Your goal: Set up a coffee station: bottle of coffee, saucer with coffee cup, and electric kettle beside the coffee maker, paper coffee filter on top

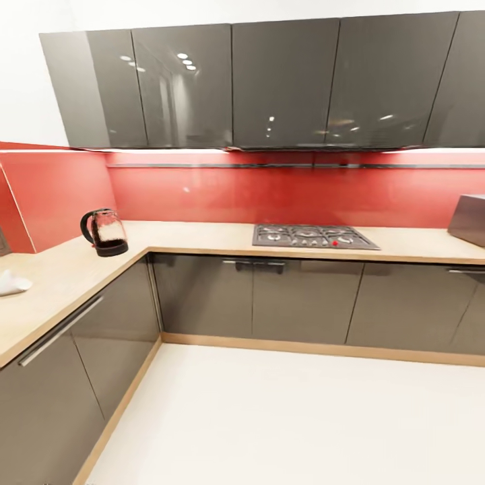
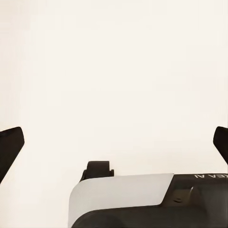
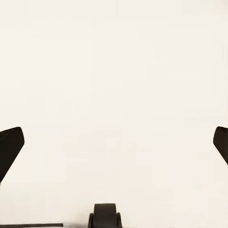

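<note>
facing corner countertop (image 1: 202, 237); electric kettle (image 1: 104, 232) standing near corner.

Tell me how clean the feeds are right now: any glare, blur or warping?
Head view: ceiling-light glare on the glossy upper cabinets, soft sheen on the red backsplash, wide-angle bowing at the edges; the electric kettle is slightly soft. Both wrist views: flat, near-shadowless pale floor, with dark fingertips spread at the frame edges.

Glass electric kettle (image 1: 105, 232) upright on corner countertop (image 1: 202, 236)
</note>
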Controlling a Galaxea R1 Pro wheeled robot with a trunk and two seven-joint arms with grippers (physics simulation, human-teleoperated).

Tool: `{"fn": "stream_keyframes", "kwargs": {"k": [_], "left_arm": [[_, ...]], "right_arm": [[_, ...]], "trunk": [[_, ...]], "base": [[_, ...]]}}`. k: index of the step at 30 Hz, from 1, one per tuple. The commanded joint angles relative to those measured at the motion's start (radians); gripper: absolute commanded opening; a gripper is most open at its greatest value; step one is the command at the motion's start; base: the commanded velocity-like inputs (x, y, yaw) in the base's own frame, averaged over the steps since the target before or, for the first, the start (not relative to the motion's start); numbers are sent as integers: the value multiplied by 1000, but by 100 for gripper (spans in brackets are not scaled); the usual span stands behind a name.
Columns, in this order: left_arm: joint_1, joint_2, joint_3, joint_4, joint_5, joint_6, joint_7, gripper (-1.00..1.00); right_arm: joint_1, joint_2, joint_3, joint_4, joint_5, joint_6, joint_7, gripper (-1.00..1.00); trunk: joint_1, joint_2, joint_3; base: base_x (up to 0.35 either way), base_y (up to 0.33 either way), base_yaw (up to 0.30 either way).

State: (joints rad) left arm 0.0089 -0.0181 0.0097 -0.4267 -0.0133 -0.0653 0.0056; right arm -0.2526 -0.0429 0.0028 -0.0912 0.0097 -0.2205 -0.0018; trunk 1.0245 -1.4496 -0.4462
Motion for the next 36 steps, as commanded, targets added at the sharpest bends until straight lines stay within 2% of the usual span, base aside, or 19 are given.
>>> {"fn": "stream_keyframes", "kwargs": {"k": [1, 11, 15, 28, 36], "left_arm": [[0, 0, 1, -1, -2, -2, 1, 100], [0, 0, 1, -1, -1, -2, 1, 100], [0, 0, 1, -1, -1, -1, 1, 100], [0, 0, 1, -4, -1, -2, 1, 100], [0, 0, 1, -4, 0, -2, 1, 100]], "right_arm": [[-1, 0, 0, 1, 1, -3, 0, 100], [-1, 0, 0, 1, 1, -3, -2, 100], [-1, 0, 0, 1, 1, -4, 0, 100], [-1, -2, 0, 1, 1, -2, 2, 100], [-1, -1, 0, 1, 1, -2, 2, 100]], "trunk": [[0, 0, -1], [0, 0, -1], [0, 0, -1], [0, 0, -1], [0, 0, -1]], "base": [[198, -45, 258], [42, -10, 272], [55, -10, 113], [288, -60, 10], [250, -152, 213]]}}
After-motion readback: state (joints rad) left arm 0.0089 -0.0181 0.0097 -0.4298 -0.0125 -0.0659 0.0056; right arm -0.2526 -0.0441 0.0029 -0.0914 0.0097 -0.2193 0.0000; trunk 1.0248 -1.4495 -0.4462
